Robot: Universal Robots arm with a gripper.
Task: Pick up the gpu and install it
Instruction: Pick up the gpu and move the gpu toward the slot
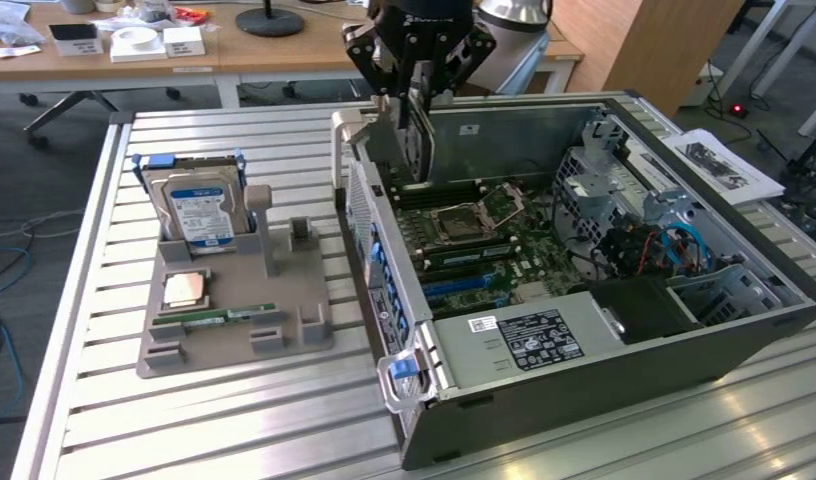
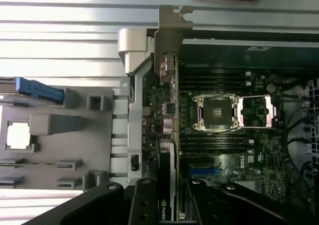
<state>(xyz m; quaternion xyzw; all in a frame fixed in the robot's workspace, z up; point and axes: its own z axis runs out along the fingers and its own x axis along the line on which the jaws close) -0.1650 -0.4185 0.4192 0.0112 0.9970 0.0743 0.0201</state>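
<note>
The gripper (image 1: 419,95) is hanging over the open computer case (image 1: 728,330), and its fingers (image 2: 144,202) are clenching the upper edge of the gpu (image 1: 411,140); the card is clear of the bench (image 1: 221,420) and is not touching the motherboard (image 1: 515,250).

The card is hanging straight down from the fingers; in the wrist view it is showing edge-on as a thin dark line running from the fingers out to its silvery bracket (image 2: 169,41). In the exterior view the bracket is sitting on the card's left, just beside the case's rear wall (image 1: 381,260). There the card is looking taller than wide; whether its long axis is truly upright or only foreshortened, I cannot tell.

The card is hovering over the far part of the board, near the CPU socket (image 1: 468,215). The blue slots (image 1: 455,288) are lying nearer the exterior camera, apart from the card's lower edge, and are running away from the rear wall. By my judgement the card is not yet seated.

On the exterior view's left, the grey holder (image 1: 221,345) is carrying the hard drive (image 1: 201,215) and the memory stick (image 1: 215,315).
</note>
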